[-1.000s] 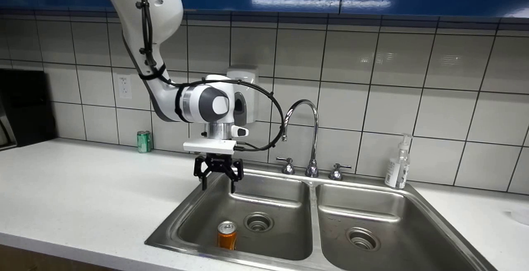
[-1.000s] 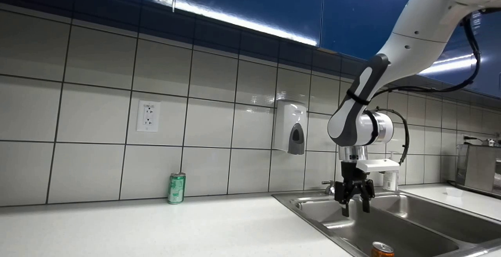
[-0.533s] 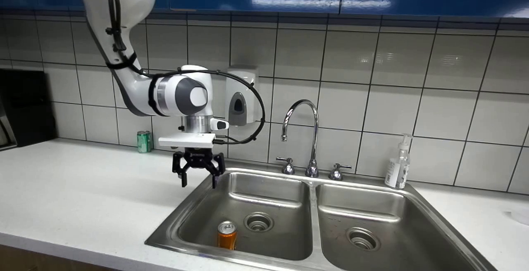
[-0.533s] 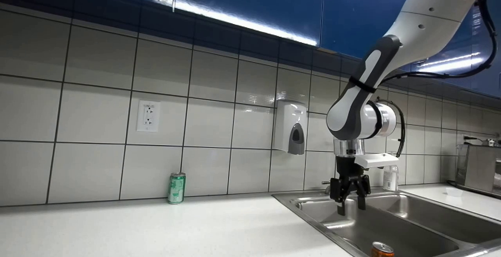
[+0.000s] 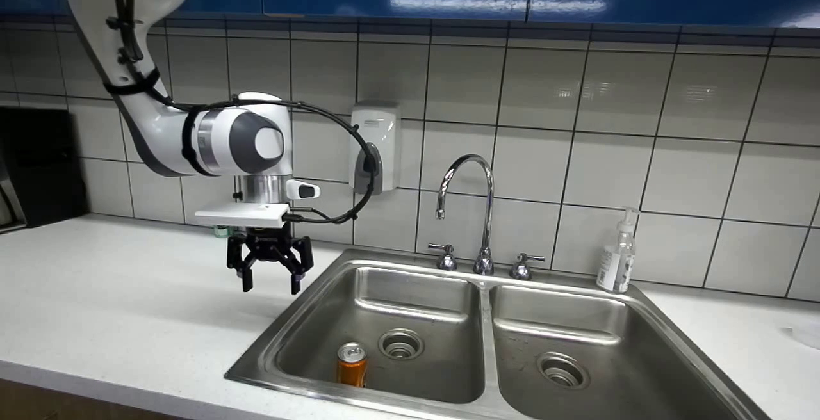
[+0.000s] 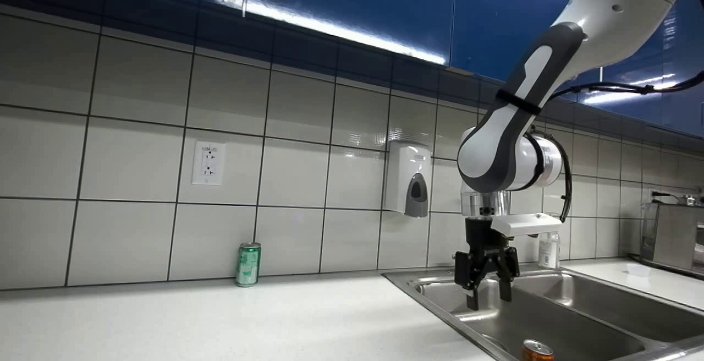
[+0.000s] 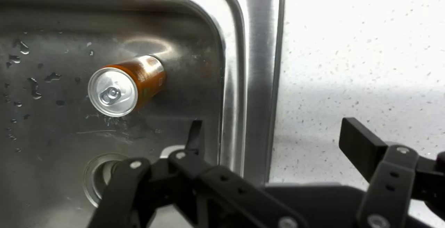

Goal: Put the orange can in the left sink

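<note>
The orange can (image 5: 352, 367) stands upright in the left sink (image 5: 442, 369), near its front left corner and in front of the drain. In an exterior view only the can's top part (image 6: 537, 351) shows at the bottom edge. The wrist view shows the can's silvery top and orange side (image 7: 149, 76) inside the left sink (image 7: 62, 43). My gripper (image 5: 271, 289) is open with nothing between its fingers. It hovers above the counter by the sink's left rim, behind and left of the can, apart from it. The open fingers also show in the wrist view (image 7: 272, 121).
The green can (image 6: 248, 264) stands on the counter (image 6: 220, 322) by the tiled wall; my gripper partly hides it in an exterior view (image 5: 221, 231). The faucet (image 5: 488, 215), right-hand basin (image 5: 615, 375), pump bottle (image 5: 618, 257) and wall dispenser (image 6: 408, 179) are nearby.
In an exterior view my arm and open gripper have moved left, from over the left sink's rear left corner to over the counter beside it. The orange can has not moved.
</note>
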Action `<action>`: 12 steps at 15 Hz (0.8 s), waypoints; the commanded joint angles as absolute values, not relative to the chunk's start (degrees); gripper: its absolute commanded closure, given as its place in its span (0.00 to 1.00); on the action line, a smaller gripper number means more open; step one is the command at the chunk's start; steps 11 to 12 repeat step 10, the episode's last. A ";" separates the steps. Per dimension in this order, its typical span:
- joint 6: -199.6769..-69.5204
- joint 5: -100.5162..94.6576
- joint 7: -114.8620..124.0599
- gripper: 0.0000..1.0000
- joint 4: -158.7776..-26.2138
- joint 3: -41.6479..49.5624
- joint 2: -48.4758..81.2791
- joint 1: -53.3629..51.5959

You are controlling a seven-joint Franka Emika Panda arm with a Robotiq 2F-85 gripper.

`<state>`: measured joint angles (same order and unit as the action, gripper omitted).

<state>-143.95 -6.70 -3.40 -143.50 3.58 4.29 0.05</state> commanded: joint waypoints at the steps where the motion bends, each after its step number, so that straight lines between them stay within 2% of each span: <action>1: -143.99 -8.38 1.98 0.00 -147.82 1.92 -0.34 -0.97; 12: -143.56 -6.79 2.72 0.00 -148.81 0.04 -0.19 -1.76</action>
